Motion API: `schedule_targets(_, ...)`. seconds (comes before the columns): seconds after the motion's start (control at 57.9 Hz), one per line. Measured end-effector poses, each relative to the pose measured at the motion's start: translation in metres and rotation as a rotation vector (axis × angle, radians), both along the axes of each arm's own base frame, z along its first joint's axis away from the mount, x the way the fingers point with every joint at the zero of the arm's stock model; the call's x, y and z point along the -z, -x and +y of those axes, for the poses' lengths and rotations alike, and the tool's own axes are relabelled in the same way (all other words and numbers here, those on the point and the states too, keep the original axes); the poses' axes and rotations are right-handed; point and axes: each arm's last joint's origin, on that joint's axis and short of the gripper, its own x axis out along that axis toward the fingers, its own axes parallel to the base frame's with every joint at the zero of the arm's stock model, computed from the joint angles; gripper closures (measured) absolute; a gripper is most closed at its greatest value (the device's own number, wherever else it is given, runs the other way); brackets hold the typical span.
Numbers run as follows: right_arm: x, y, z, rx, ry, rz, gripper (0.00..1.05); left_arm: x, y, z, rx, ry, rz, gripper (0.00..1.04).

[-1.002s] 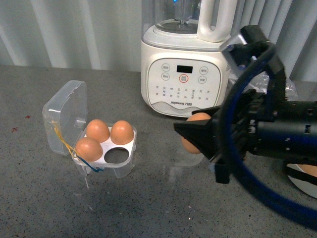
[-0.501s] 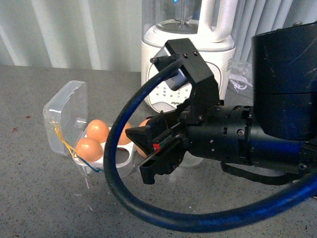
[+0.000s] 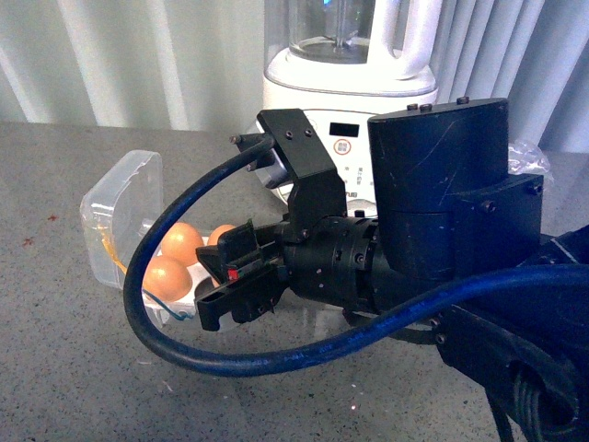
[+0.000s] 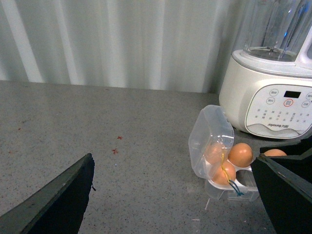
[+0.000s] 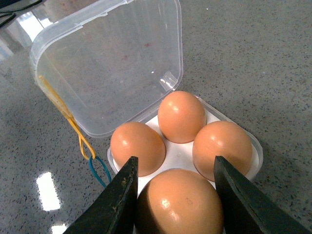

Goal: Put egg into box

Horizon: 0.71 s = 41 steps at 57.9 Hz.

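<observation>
In the right wrist view my right gripper (image 5: 178,201) is shut on the egg (image 5: 180,204), orange-brown, held between both fingers (image 5: 119,195). It hangs just above the near side of the box's white tray (image 5: 181,155). Three like eggs (image 5: 181,116) fill three of the holes. The box's clear lid (image 5: 112,58) stands open, with yellow and blue bands (image 5: 73,124) at its hinge side. In the front view the right gripper (image 3: 225,285) covers the box (image 3: 120,207) from the right and hides the held egg. The left gripper (image 4: 175,204) is open, well short of the box (image 4: 212,139).
A white blender (image 3: 345,101) stands behind the box on the grey speckled table (image 4: 97,126). Crinkled clear plastic (image 3: 526,155) lies at the far right. A pale curtain runs along the back. The right arm's blue cable (image 3: 147,276) loops in front of the box.
The right arm has swung left from in front of the blender to over the box, carrying the egg. The box and its three eggs have not moved.
</observation>
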Motion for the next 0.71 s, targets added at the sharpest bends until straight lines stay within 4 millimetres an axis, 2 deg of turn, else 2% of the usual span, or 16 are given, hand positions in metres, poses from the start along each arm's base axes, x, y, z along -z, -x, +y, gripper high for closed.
schedule_targets(0.156,0.003,-0.004,0.007,0.026,0.006,-0.01,0.63,0.0,0.0,0.0,0.0,0.0,0.0,0.07)
schedule_targets(0.311,0.009,-0.007,0.01,0.04,0.014,-0.006,0.33,0.0,0.0,0.0,0.0,0.0,0.0,0.07)
schedule_targets(0.501,0.004,-0.005,0.004,0.055,-0.017,-0.015,0.05,0.0,0.0,0.0,0.0,0.0,0.0,0.07)
schedule_targets(0.709,-0.019,-0.004,-0.025,0.13,-0.089,-0.046,0.07,0.0,0.0,0.0,0.0,0.0,0.0,0.07)
